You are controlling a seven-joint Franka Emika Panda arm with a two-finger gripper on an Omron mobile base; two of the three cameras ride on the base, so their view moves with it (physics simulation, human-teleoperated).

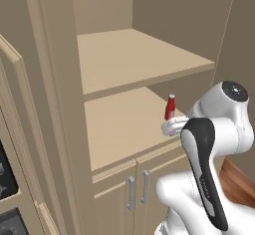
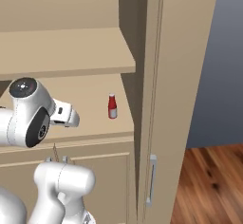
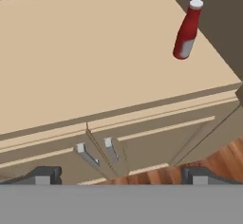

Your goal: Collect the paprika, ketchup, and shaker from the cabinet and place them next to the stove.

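You're at fetch step: slim bright red ketchup squeeze bottle [image 3: 186, 32] upright on beige wooden cabinet [image 1: 124, 124] shelf; claw [image 3: 121, 175] apart, empty; advance, straddle bottle, then clamp

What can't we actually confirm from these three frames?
- Paprika and shaker: not identifiable on the shelf parts shown. The arm covers some of the lower shelf in both base views, and the frame edges cut the shelves.
- Gripper: just the fingertips at the hand view's bottom edge, standing wide apart.
- Ketchup: label too small to read.
- Behind the two small doors: closed, contents hidden.
- Stove: likely just partly in view at the left base view's left edge.
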